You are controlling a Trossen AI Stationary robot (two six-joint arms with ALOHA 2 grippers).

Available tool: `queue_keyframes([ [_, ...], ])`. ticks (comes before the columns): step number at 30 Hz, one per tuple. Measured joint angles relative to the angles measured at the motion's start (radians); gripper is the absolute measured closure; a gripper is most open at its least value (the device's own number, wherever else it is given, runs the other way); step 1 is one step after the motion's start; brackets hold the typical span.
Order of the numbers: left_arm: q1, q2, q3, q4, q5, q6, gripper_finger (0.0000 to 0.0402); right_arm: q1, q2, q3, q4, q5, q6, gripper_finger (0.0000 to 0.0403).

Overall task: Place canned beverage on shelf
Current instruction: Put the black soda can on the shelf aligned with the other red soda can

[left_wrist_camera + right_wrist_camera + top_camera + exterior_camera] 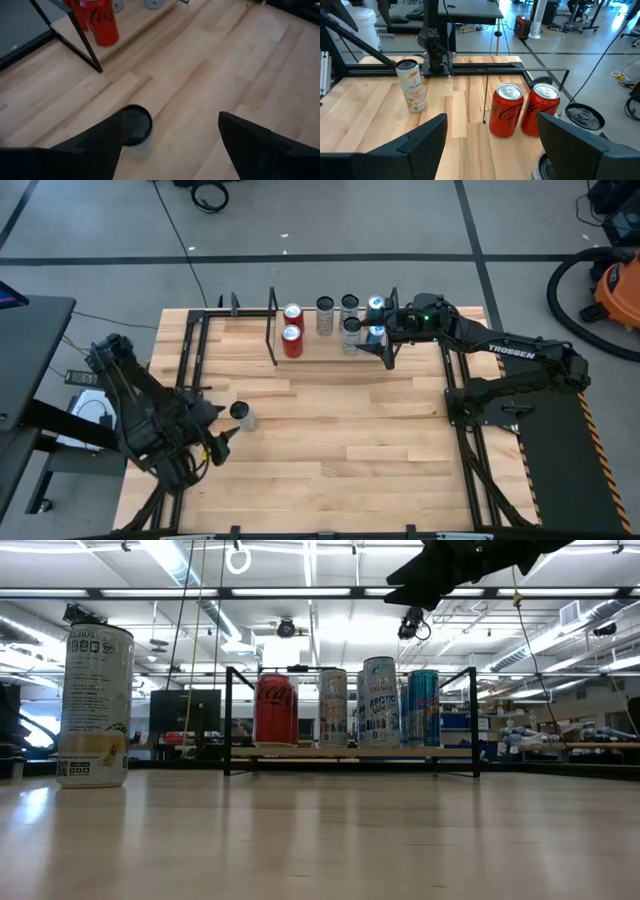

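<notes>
A pale canned beverage (241, 415) stands upright on the wooden table (350, 440), alone, left of centre; the low view shows it large at the left (95, 705). My left gripper (218, 440) hovers open just near-left of it, with the can (136, 127) beside one finger, not between the two. The shelf (272, 330) stands at the far edge and bears two red cans (292, 340), silver cans (351, 330) and blue cans (376, 335). My right gripper (398, 322) is open above the shelf's right end, holding nothing.
Black rod frames (190, 350) run along the table's left and right sides. The shelf's left black upright (80, 40) stands between the loose can and the red cans (102, 22). Bare wood lies between the can and the shelf.
</notes>
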Motion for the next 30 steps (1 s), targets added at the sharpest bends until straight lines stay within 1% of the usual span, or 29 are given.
queue_keyframes([
  [4, -0.026, 0.018, 0.0, 0.002, -0.005, -0.02, 0.0083, 0.0, 0.0, 0.0, 0.0, -0.024, 0.001, 0.0087],
  [6, -0.019, 0.016, 0.0, 0.008, -0.032, -0.001, 0.0083, 0.0, 0.0, 0.0, 0.0, -0.037, 0.001, 0.0087],
  [10, 0.02, -0.016, 0.0, 0.08, -0.091, 0.159, 0.0083, 0.003, 0.0, 0.0, 0.0, -0.043, 0.001, 0.0087],
  [13, 0.065, -0.068, 0.0, 0.206, -0.105, 0.354, 0.0083, 0.009, 0.0, 0.0, 0.0, -0.042, 0.001, 0.0087],
  [16, 0.128, -0.131, 0.0, 0.383, -0.093, 0.607, 0.0083, 0.011, 0.0, 0.0, 0.0, -0.042, 0.001, 0.0087],
  [20, 0.215, -0.214, 0.0, 0.642, -0.014, 0.941, 0.0083, 0.011, 0.0, 0.0, 0.0, -0.04, 0.0, 0.0087],
  [23, 0.275, -0.265, 0.0, 0.812, 0.072, 1.158, 0.0083, 0.011, 0.0, 0.0, 0.0, -0.039, 0.0, 0.0087],
  [26, 0.316, -0.317, 0.0, 0.909, 0.142, 1.315, 0.0083, 0.011, 0.0, 0.0, 0.0, -0.04, 0.0, 0.0087],
  [30, 0.327, -0.41, 0.0, 0.931, 0.151, 1.42, 0.0083, 0.011, 0.0, 0.0, 0.0, -0.04, 0.0, 0.0087],
])
